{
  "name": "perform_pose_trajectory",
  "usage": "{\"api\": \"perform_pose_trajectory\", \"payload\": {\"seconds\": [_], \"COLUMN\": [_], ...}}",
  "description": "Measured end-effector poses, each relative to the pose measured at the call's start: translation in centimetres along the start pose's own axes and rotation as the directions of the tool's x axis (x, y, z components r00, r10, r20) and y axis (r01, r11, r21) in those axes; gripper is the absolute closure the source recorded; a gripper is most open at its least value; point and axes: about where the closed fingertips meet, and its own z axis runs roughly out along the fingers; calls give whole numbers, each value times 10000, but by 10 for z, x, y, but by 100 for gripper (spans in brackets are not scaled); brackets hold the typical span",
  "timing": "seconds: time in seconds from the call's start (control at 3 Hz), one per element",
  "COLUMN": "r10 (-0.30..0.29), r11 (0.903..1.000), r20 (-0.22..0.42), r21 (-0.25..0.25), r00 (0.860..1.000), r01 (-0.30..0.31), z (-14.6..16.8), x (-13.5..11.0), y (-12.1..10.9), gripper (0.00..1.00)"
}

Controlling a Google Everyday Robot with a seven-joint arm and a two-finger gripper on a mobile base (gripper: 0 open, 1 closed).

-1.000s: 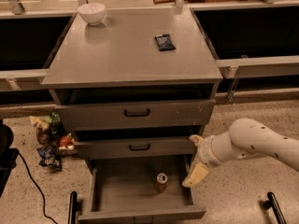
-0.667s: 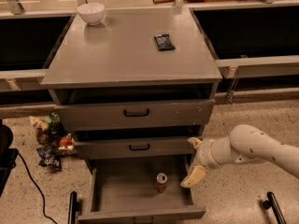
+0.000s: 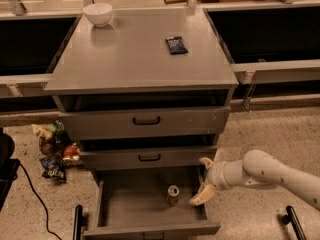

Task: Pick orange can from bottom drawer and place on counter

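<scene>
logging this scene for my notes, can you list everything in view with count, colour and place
counter: one, grey, cabinet top
bowl: one, white, counter back left
snack packet: one, dark blue, counter right of centre
upper drawers: two, grey, black handles
bottom drawer: one, grey, pulled open
orange can: one, orange-brown, silver top, upright in bottom drawer
packets: several, mixed colours, floor left
cable: one, black, floor left
arm: one, white, from right
pincer: one, cream, open, right of can
</scene>
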Motion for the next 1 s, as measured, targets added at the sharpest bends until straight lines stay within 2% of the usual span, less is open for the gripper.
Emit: {"api": "perform_pose_trajectory", "payload": {"seconds": [0.33, 1.0], "r10": [558, 600], "r11": [9984, 9982], "r20": [319, 203], "r21": [-120, -37], "r00": [9979, 9980], "r01": [-555, -599], "z": [23, 34], "x": [23, 29], "y": [-3, -6], "gripper": [0, 0]}}
